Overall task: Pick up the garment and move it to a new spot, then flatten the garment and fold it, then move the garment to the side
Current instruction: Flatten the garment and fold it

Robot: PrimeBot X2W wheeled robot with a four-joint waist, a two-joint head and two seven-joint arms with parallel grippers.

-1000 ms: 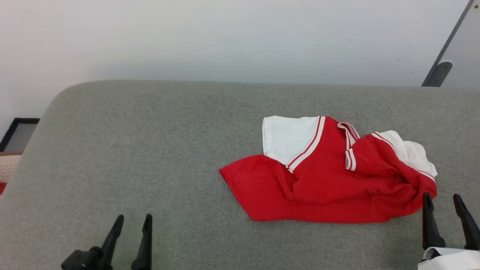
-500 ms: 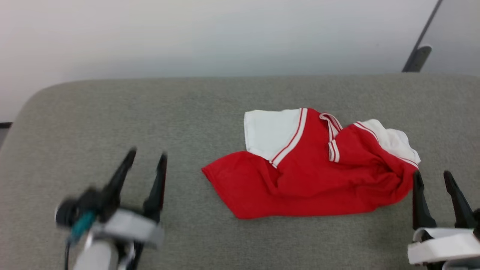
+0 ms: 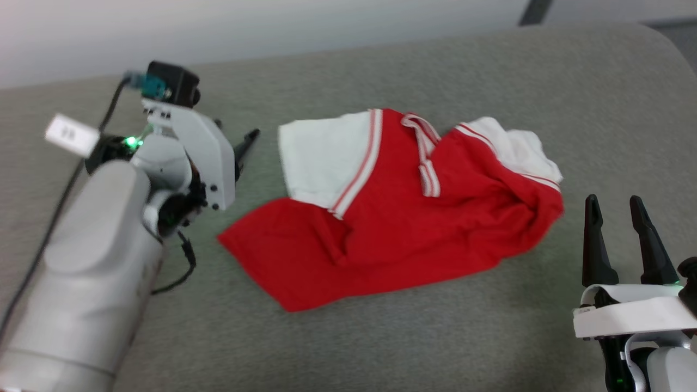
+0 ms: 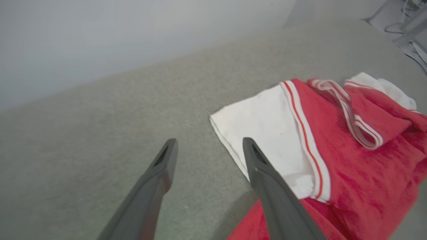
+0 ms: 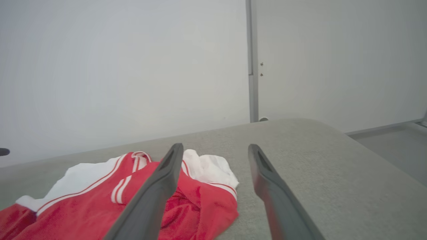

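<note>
Though crumpled, one garment (image 3: 403, 228) between two gaping hands: left hand (image 4: 209, 141), right hand (image 3: 613, 200).

A broad padded surface (image 3: 381, 348) covered in grey woven fabric, with rounded corners and a soft, rounded far edge, carries the garment (image 3: 414, 234). This is a red shirt with white sleeves and red-and-white striped trim, lying crumpled right of the middle in the head view: flat at its left end, bunched in folds at its right, well inside every edge
</note>
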